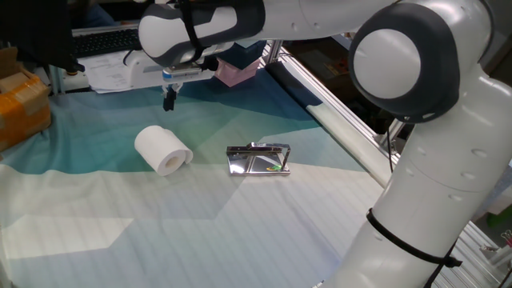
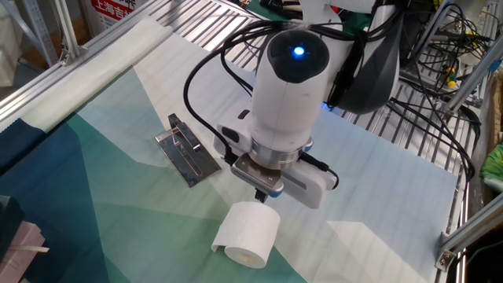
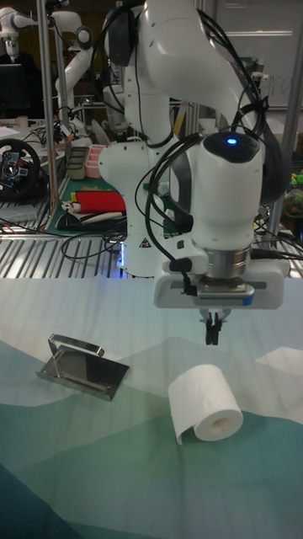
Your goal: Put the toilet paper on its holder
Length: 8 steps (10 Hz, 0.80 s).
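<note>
The toilet paper (image 1: 162, 150) is lying on its side on the teal and white cloth (image 1: 120, 232), its hollow core facing the camera in the tall fixed view, with a loose tail of sheet trailing off at about 7 o'clock of the roll there. It is looking light and soft, so it is likely to squash under a hard squeeze and to roll if nudged from the side. It is not fragile, and its paper surface should be giving good friction. A sensible hold would be across the outer wall at the middle of its length, or with one finger going into the core, though that is only a judgement.

In one fixed view, the holder (image 1: 258, 158) is resting to the roll's 3 o'clock, apart from it, its mirror plate lying flat and its thin wire bar standing up along the far edge.

The gripper (image 1: 169, 99) is hanging in the air above and behind the roll, at about 12 o'clock of it in one fixed view, touching nothing. Its fingers (image 3: 213, 328) are pointing straight down and are drawn close together, with barely any gap showing, and they are holding nothing. They would need to be spread much wider before they could be straddling the roll.
</note>
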Each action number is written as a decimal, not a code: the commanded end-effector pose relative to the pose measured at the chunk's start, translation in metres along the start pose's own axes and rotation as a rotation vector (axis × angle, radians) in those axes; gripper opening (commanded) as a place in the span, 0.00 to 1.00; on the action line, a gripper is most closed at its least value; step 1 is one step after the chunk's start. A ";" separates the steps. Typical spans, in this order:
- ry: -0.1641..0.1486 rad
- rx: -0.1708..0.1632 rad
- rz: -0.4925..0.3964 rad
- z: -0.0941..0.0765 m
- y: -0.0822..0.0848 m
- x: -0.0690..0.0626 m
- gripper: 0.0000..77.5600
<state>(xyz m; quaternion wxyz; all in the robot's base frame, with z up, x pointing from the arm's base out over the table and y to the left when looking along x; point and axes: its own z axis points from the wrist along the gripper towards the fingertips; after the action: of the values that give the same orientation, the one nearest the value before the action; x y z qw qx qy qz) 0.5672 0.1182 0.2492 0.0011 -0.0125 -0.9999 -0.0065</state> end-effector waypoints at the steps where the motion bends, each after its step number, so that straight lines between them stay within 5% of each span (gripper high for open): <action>1: 0.016 -0.007 0.037 -0.001 0.000 -0.001 0.00; 4: 0.042 -0.008 0.007 -0.001 0.000 -0.001 0.00; 8: 0.039 0.003 -0.003 0.005 0.003 -0.003 0.00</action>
<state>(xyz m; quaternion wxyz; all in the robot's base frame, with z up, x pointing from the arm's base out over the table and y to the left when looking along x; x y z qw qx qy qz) 0.5677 0.1190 0.2476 0.0235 -0.0090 -0.9997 -0.0072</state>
